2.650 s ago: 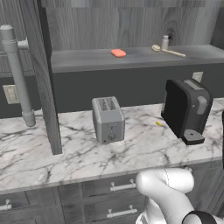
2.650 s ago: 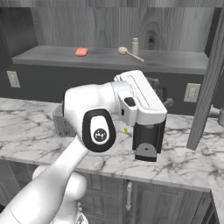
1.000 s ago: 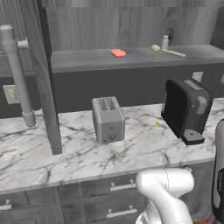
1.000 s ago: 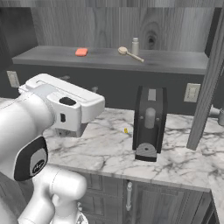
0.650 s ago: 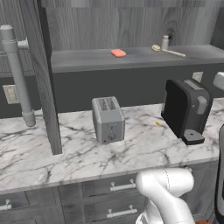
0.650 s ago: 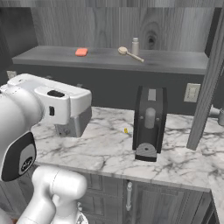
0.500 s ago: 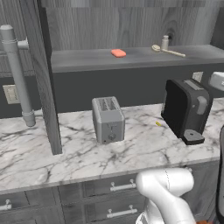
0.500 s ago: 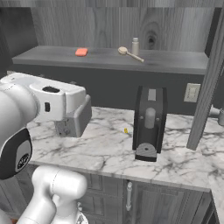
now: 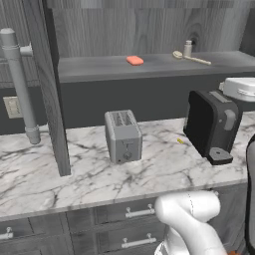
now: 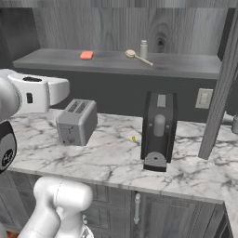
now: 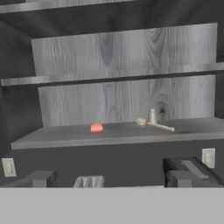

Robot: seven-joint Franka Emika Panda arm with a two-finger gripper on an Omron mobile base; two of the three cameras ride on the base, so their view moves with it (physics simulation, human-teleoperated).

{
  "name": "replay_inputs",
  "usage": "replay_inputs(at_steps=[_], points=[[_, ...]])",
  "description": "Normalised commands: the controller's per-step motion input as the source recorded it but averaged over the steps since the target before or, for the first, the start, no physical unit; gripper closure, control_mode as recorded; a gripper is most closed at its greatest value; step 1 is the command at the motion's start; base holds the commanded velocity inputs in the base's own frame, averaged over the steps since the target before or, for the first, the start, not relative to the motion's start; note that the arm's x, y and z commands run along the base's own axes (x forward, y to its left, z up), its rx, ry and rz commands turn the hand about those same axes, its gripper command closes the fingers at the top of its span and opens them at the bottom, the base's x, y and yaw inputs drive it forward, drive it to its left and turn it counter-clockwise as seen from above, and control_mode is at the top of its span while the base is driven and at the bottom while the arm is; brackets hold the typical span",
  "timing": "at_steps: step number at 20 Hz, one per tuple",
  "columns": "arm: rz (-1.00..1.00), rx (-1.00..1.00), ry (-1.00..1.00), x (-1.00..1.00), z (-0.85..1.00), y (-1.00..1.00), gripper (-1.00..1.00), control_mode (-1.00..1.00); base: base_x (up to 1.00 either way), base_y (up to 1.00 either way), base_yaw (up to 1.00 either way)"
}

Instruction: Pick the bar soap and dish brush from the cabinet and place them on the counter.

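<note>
Claw (image 11: 112,177) jaws apart, empty: approach small flat orange-red bar soap (image 11: 96,127) on grey cabinet shelf (image 11: 65,138) level, straddle its short sides.

Bar soap (image 9: 134,61): I see a small flat orange-red bar lying on the cabinet (image 9: 149,30) shelf. Dish brush (image 9: 191,58): slim, tan, lying flat to its right. Worktop (image 9: 89,174): white marble, grey-veined, below.
</note>
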Motion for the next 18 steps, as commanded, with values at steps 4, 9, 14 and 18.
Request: replay_inputs(at_steps=[4,9,14,18], points=[[0.0,-0.12,0.01,0.11,0.01,0.39,-1.0,-1.0,0.0,0.0,0.0],[-0.01,-0.13,0.02,0.13,0.05,0.28,-1.0,-1.0,0.0,0.0,0.0],[-0.03,-0.13,0.05,0.24,0.06,0.15,-1.0,-1.0,0.0,0.0,0.0],[-0.05,-0.09,0.07,0.4,0.02,0.07,-1.0,-1.0,0.0,0.0,0.0]])
